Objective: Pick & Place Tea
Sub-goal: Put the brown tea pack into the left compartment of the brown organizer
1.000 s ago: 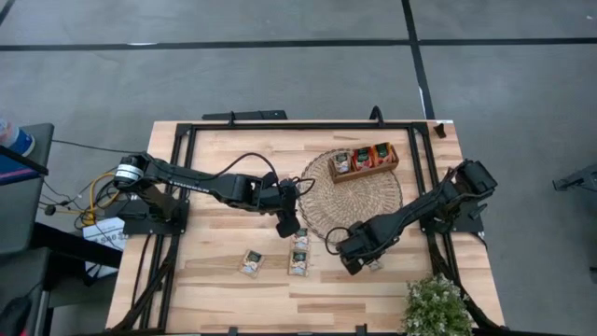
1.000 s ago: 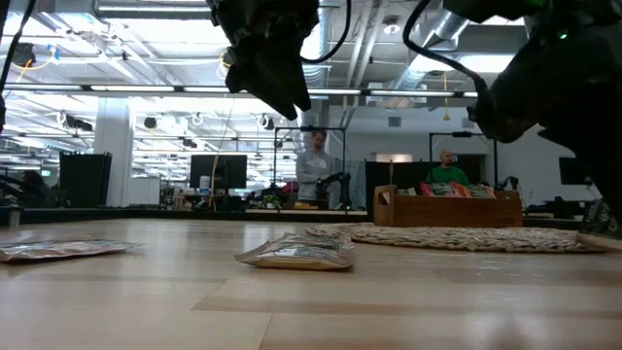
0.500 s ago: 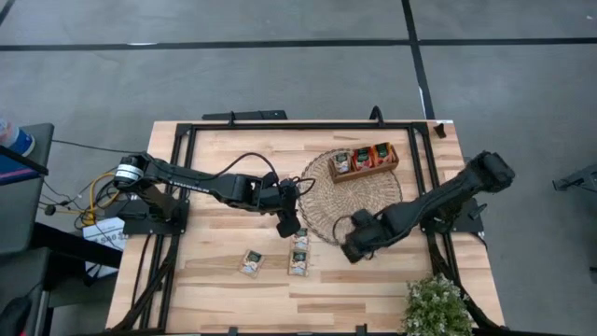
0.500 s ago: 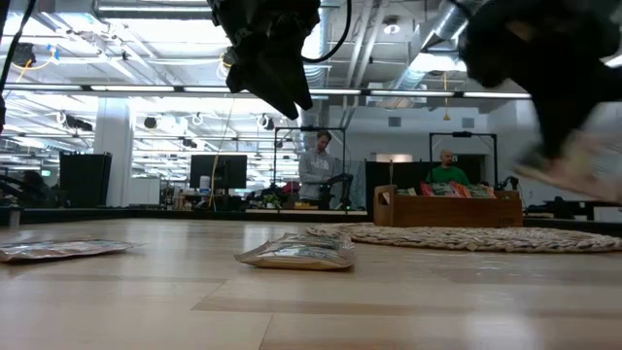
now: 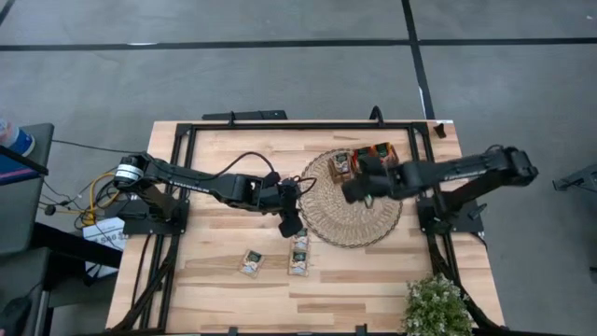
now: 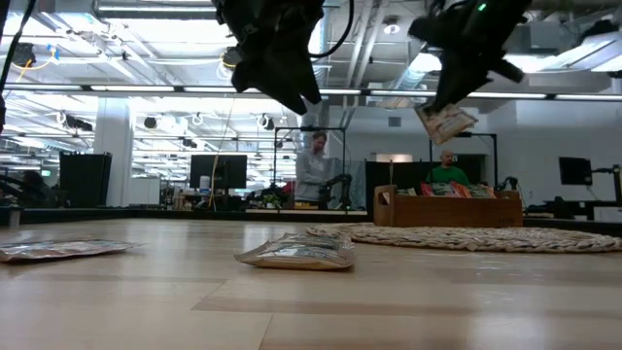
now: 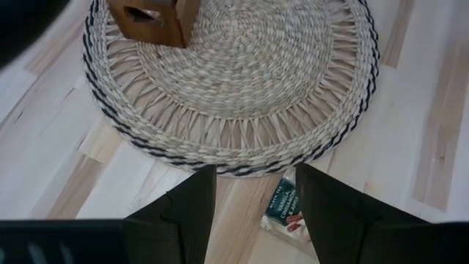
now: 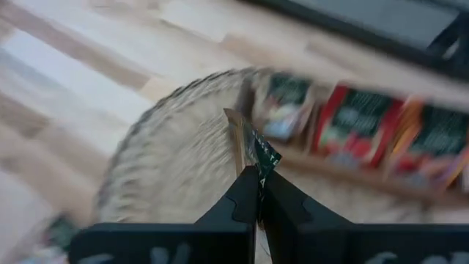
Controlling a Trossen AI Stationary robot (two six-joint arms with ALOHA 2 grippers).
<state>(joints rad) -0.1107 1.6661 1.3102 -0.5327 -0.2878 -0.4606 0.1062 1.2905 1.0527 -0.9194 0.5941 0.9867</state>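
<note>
Right gripper (image 6: 449, 102): pinches one tea sachet (image 6: 445, 121) up over the mat (image 5: 373, 222), near the tray (image 5: 389, 164).
Left gripper (image 5: 290, 226): half open, empty, by the mat's edge.
Tray: some sachets already stand inside.
Left to do: three sachets (image 5: 298, 252) wait near the table's (image 5: 215, 280) front edge.

Even, diffuse overhead light fills the top-down view, leaving soft shadows. At table height, long ceiling strip lamps (image 6: 136, 13) at 12 o'clock glare, silhouetting both arms. The right wrist picture is motion-smeared in the background; the left wrist's is sharp.
</note>
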